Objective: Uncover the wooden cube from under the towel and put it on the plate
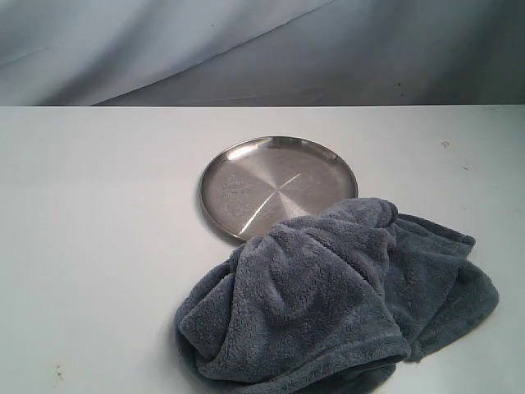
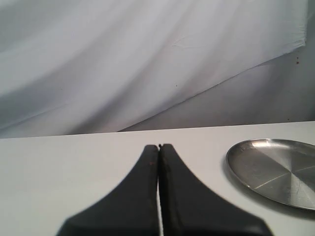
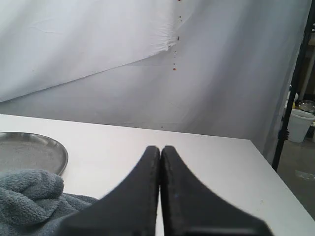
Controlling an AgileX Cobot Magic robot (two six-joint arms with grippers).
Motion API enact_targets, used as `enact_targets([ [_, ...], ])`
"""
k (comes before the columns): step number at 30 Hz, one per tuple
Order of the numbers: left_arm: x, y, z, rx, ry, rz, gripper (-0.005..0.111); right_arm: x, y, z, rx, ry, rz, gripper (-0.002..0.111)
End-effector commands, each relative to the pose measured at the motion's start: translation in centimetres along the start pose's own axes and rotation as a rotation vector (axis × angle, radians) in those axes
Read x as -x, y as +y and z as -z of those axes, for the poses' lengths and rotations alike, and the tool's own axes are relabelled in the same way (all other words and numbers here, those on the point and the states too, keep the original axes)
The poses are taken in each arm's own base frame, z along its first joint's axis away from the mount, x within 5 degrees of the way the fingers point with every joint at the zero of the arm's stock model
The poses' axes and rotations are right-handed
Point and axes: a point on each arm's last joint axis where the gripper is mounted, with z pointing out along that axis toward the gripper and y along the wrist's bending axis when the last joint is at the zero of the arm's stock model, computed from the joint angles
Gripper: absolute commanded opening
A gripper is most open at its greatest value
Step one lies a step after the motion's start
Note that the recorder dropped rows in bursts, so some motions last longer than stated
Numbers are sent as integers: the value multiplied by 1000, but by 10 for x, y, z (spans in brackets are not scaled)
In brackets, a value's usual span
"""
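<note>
The towel [image 1: 328, 304] lies bunched near-right on the desk [image 1: 98, 246], overlapping the near rim of the plate [image 1: 246, 185] (wooden cube out of sight). The left tool [image 2: 158, 146] and right tool [image 3: 160, 147] are pinched closed, empty.

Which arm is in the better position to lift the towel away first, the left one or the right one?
Right, probably. The towel lies right of centre, and it shows close beside the right claw. Near the left claw there is the plate but no towel.
</note>
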Motion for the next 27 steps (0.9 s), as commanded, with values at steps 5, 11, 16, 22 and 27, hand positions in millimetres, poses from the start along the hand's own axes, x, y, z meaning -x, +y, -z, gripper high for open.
enact_targets([
  [5,0,0,0,3,-11,5,0,0,0,0,-7,-10,-2,0],
  [11,0,0,0,3,-11,5,0,0,0,0,-7,-10,-2,0],
  [16,0,0,0,3,-11,5,0,0,0,0,-7,-10,-2,0],
  [22,0,0,0,3,-11,5,0,0,0,0,-7,-10,-2,0],
  [27,0,0,0,3,-11,5,0,4,-1,0,-17,-58,-35,0],
])
